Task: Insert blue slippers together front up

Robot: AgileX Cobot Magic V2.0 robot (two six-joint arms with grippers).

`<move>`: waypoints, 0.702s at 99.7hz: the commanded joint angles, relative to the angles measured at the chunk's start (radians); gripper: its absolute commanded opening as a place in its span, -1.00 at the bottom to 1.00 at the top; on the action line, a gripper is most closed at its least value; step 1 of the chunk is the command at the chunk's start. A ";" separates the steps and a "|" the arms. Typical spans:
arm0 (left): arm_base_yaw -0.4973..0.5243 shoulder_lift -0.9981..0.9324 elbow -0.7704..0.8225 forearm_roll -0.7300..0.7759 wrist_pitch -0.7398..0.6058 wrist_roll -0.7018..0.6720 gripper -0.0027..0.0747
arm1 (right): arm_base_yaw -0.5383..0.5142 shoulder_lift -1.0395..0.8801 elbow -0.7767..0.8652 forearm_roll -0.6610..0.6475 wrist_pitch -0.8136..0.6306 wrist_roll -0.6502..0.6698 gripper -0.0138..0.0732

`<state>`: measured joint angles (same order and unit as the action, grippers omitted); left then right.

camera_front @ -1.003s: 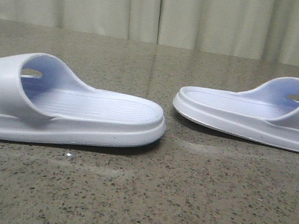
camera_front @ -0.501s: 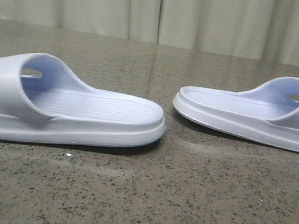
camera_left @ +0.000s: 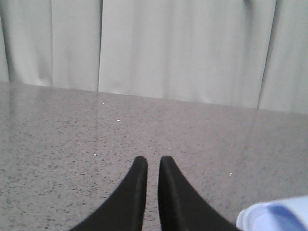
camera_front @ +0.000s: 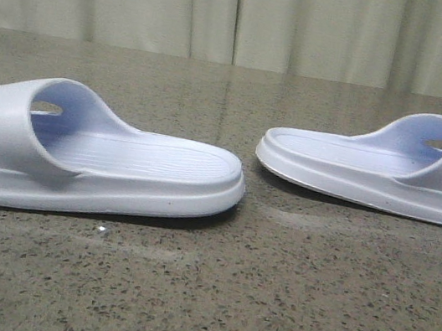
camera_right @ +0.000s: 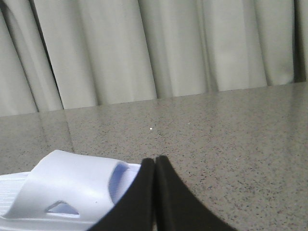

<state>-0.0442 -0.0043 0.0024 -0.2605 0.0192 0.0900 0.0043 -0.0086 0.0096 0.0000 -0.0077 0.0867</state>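
Two pale blue slippers lie sole down on the speckled stone table [camera_front: 265,309], a gap between them. The left slipper [camera_front: 103,159] has its strap at the left and its open end toward the middle. The right slipper [camera_front: 373,170] has its strap at the right. My left gripper [camera_left: 153,161] is empty, its fingers almost together with a thin slit; an edge of a slipper [camera_left: 274,219] shows beside it. My right gripper [camera_right: 155,161] is shut and empty, with a slipper's strap [camera_right: 67,187] just beside and behind it. Neither gripper shows in the front view.
A pale pleated curtain [camera_front: 246,17] hangs along the table's far edge. The stone top stretches in front of and behind the slippers.
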 commanded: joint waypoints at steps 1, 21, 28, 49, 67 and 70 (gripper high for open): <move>0.002 -0.029 0.000 -0.215 -0.098 -0.011 -0.89 | -0.007 -0.022 -0.036 0.000 -0.066 -0.005 -0.93; 0.002 -0.027 -0.104 -0.275 0.024 -0.011 -0.89 | -0.007 -0.022 -0.187 -0.006 0.028 -0.005 -0.93; 0.002 -0.011 -0.169 -0.297 0.121 -0.011 -0.89 | -0.007 -0.020 -0.249 -0.016 0.083 -0.005 -0.93; 0.002 0.098 -0.381 -0.298 0.328 -0.011 -0.89 | -0.007 0.045 -0.424 -0.085 0.208 -0.005 -0.93; 0.002 0.195 -0.511 -0.273 0.388 -0.011 -0.89 | -0.007 0.129 -0.524 -0.085 0.276 -0.005 -0.93; 0.002 0.204 -0.524 -0.273 0.393 -0.011 -0.89 | -0.007 0.137 -0.530 -0.085 0.287 -0.005 -0.93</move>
<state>-0.0442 0.1492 -0.4485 -0.5305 0.4429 0.0886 0.0043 0.0759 -0.4633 -0.0702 0.3051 0.0867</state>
